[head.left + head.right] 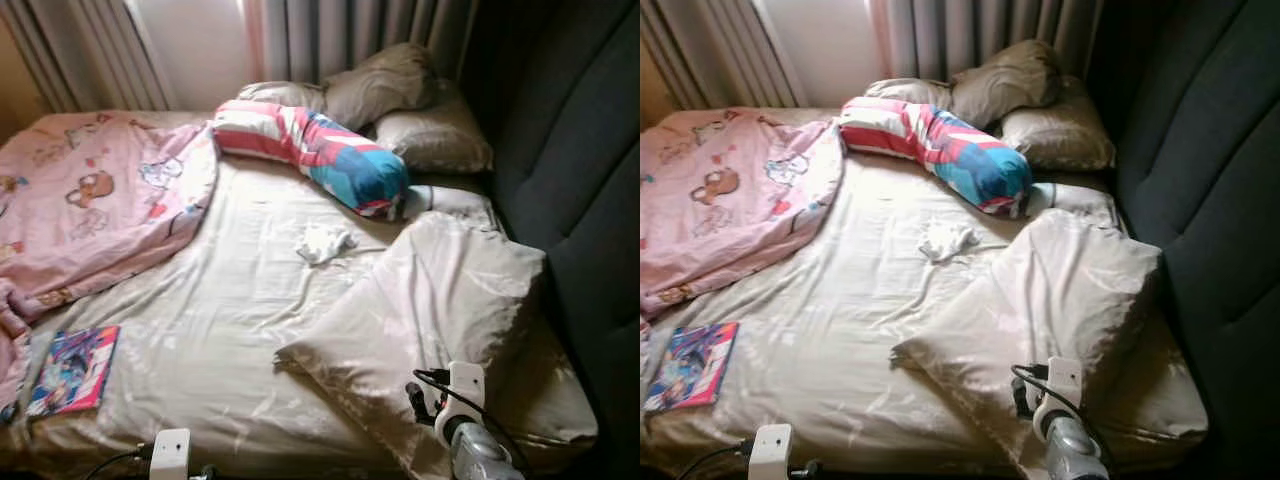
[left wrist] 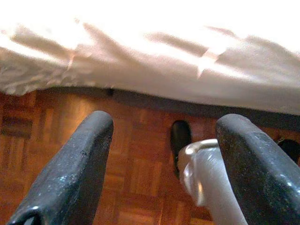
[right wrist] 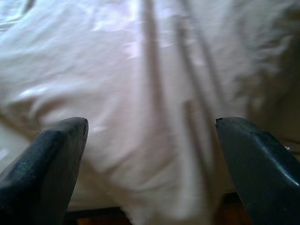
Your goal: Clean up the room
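Left eye view | bed [image 1: 230,330]: book [image 1: 74,369], tissue [image 1: 324,242], bolster [image 1: 312,148] | both grippers spread, empty

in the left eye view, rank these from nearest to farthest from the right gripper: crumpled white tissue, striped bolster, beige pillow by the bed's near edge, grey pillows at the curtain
1. Beige pillow, directly ahead of the right gripper.
2. Crumpled white tissue, mid-bed, to its left.
3. Striped bolster, lying across the bed beyond the tissue.
4. Grey pillows, at the far end by the curtain.
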Tool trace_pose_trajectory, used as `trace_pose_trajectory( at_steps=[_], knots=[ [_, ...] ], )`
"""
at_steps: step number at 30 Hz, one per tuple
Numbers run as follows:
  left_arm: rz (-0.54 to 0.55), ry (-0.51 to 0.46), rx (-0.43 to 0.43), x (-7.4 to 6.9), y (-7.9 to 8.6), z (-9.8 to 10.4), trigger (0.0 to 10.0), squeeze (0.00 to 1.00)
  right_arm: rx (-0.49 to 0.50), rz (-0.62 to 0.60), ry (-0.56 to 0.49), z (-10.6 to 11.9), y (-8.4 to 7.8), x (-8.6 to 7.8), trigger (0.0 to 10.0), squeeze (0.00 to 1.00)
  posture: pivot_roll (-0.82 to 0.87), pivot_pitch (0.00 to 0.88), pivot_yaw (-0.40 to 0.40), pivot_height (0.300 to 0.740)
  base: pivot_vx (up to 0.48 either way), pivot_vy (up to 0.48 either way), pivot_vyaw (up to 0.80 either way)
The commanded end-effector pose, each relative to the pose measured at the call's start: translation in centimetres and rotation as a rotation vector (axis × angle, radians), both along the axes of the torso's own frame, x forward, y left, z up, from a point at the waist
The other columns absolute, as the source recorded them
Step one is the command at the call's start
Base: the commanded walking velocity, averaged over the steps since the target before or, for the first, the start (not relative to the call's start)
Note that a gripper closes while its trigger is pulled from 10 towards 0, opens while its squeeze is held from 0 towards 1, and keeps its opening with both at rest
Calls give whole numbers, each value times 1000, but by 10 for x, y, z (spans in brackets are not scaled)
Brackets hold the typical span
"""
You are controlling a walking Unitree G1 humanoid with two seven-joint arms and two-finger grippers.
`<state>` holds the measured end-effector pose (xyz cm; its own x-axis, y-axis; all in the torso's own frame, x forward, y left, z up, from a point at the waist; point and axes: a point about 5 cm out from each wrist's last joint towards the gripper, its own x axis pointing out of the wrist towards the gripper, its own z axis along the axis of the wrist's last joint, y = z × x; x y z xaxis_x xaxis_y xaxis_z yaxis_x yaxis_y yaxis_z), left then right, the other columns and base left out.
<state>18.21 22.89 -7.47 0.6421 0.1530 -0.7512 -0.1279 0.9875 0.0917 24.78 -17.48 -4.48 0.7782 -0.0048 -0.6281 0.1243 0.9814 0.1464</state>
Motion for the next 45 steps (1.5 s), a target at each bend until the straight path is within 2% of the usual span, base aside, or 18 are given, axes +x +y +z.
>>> trace_pose_trajectory(
  at_steps=[1,12,19,25,39,41,45],
  knots=[
    [1,22,0,-6,0,-3,10000,0,2,-20,8,-2,-2,-3,10000,0,81,66,-17,740,0,0,0],
    [1,-3,-14,-5,1,-2,10000,0,-24,19,-49,5,-2,4,10000,0,63,77,-9,740,0,0,0],
    [2,-8,-17,-5,1,-2,10000,0,-85,30,-24,5,-2,7,10000,0,58,79,-4,740,0,0,0],
    [-1,-9,-18,-5,1,-2,10000,0,-74,47,-38,6,0,7,10000,0,57,76,-2,710,0,0,0],
    [-9,-10,-18,-7,2,-2,10000,0,-49,70,-52,6,5,7,10000,0,63,76,1,710,0,0,0],
    [-14,-29,-28,-7,3,-1,10000,0,-62,83,-30,5,9,8,10000,0,68,95,9,710,0,0,0],
    [13,-54,-26,-8,5,0,10000,0,-46,87,-59,7,13,9,10000,0,77,109,12,690,0,0,0]
  ],
)
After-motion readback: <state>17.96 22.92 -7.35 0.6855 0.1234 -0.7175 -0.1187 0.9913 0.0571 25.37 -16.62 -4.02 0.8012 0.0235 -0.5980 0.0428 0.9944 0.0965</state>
